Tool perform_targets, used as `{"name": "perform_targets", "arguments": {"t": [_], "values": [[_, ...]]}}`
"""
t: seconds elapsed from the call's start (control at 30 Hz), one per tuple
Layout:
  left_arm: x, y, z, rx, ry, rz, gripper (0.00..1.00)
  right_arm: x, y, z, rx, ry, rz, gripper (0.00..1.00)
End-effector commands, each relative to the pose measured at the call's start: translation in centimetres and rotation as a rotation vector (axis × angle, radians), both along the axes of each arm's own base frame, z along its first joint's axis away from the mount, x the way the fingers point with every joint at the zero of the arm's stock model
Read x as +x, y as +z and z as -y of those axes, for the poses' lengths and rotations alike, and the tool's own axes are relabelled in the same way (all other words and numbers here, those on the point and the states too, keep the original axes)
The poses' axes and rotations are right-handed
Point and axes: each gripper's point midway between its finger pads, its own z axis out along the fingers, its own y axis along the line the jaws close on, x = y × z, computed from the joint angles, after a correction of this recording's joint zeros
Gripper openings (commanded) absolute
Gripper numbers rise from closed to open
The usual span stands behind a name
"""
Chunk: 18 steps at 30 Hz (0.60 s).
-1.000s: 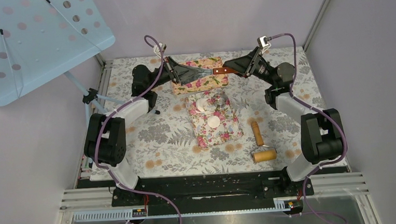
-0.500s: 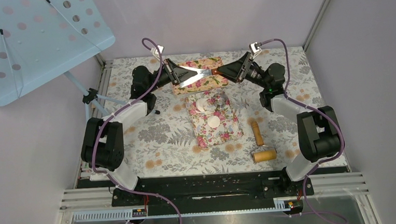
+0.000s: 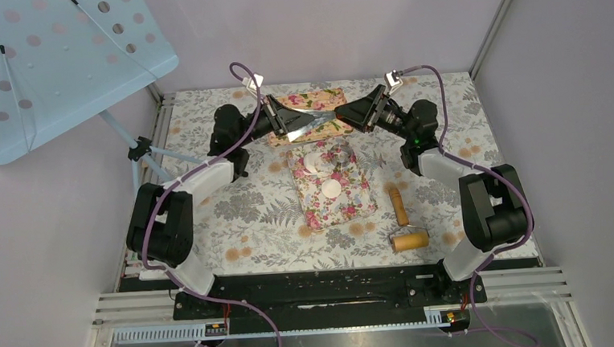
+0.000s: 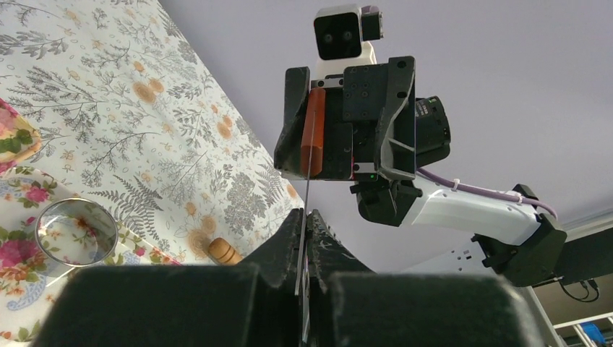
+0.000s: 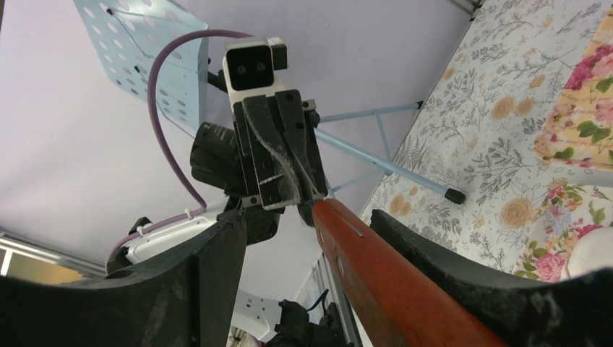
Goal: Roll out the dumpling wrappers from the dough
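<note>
A scraper with a thin metal blade [image 3: 313,118] and a red-brown wooden handle [image 5: 376,260] hangs in the air between both arms, above the far floral board [image 3: 327,100]. My left gripper [image 3: 284,121] is shut on the blade, seen edge-on in the left wrist view [image 4: 306,210]. My right gripper [image 3: 347,115] is open around the handle, which rests against one finger [image 5: 463,267]. Two dumpling wrappers [image 3: 314,162] [image 3: 333,189] lie on the near floral board [image 3: 346,207]. No ball-shaped dough shows.
A shiny metal ring [image 3: 339,151] stands on the near board by the wrappers; it also shows in the left wrist view [image 4: 76,231]. A wooden roller [image 3: 409,238] lies on the floral tablecloth at the right. A blue perforated stand [image 3: 55,60] overhangs the back left corner.
My right gripper has moved lower and slightly left until it covers the handle. My left gripper has shifted slightly right and lower with the blade.
</note>
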Motion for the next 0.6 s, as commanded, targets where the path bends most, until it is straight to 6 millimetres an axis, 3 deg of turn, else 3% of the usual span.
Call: {"name": "perform_targets", "arguments": {"t": [0.0, 0.13, 0.47, 0.57], "values": [[-0.8, -1.8, 0.6, 0.066, 0.001, -0.004, 0.00, -2.2, 4.7, -0.5, 0.045, 0.016, 0.184, 0.68], [-0.9, -2.3, 0.5, 0.082, 0.014, -0.015, 0.00, -2.3, 5.1, -0.3, 0.056, 0.012, 0.196, 0.62], [-0.6, -3.9, -0.2, 0.128, 0.075, -0.066, 0.00, -1.7, 5.8, 1.2, 0.064, -0.046, 0.218, 0.58], [-0.5, -4.6, -0.3, 0.136, 0.086, -0.083, 0.05, -1.7, 5.9, 1.2, 0.069, -0.044, 0.220, 0.53]]}}
